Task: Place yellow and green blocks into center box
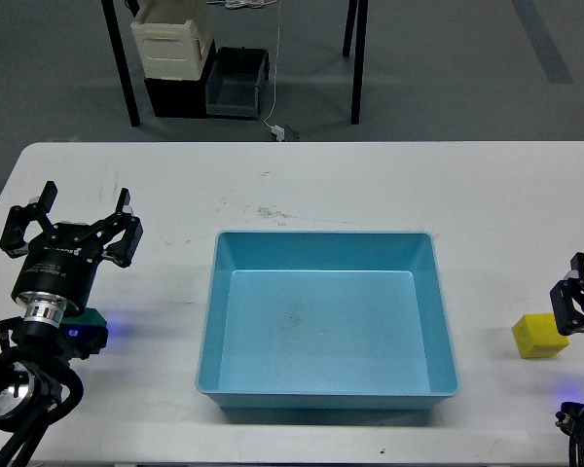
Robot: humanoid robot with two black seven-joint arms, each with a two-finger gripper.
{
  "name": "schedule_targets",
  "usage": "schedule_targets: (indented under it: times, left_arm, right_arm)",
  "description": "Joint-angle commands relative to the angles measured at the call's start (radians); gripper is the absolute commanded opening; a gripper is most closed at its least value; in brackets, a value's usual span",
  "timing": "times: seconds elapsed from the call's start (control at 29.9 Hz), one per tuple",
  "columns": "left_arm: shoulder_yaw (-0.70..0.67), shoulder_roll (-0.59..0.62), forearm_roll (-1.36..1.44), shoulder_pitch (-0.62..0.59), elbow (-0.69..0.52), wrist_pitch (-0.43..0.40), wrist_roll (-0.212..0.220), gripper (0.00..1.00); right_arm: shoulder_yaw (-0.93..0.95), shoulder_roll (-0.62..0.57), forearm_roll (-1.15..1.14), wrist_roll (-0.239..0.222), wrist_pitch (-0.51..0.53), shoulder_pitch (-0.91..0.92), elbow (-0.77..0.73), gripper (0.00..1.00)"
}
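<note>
The center box (206,321), a light-blue shallow tray, sits mid-table with nothing inside. A yellow block (539,337) lies on the white table to its right. My right gripper (576,304) enters at the right edge, just beside and touching or nearly touching that block; its fingers are cut off by the frame. At the left, my left gripper (75,216) stands open, fingers spread wide, holding nothing. A dark green block (94,329) peeks out beside the left wrist, nearer me than the fingers and partly hidden by the arm.
Beyond the table's far edge, on the floor, stand a cream-white crate (170,41) and a dark grey bin (238,83), between black legs (124,68). A thin white cable (275,88) hangs down there.
</note>
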Motion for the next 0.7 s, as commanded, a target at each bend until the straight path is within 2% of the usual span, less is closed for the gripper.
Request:
schedule_targets:
  times: [0.0,0.23,0.33,0.57,0.67]
  left_arm:
    - [0.008,0.001,0.002,0.0,0.0,0.005,0.001,1.0]
    - [0.006,0.0,-0.002,0.002,0.0,0.005,0.001,1.0]
    - [0.006,0.0,-0.002,0.002,0.0,0.005,0.001,1.0]
    - [0.005,0.0,-0.003,0.002,0.003,0.006,0.0,1.0]
    - [0.003,-0.003,-0.005,0.0,0.021,0.005,0.0,1.0]
  right_arm:
    - [0.002,0.0,0.0,0.003,0.0,-0.001,0.0,1.0]
    - [0.038,-0.005,-0.034,0.005,0.006,0.016,-0.037,1.0]
    - [0.06,-0.054,-0.121,0.005,0.006,0.048,-0.045,1.0]
    - [0.159,-0.225,-0.558,0.005,-0.011,0.2,-0.06,1.0]
    - [0.164,-0.336,-0.794,0.005,-0.082,0.29,-0.066,1.0]
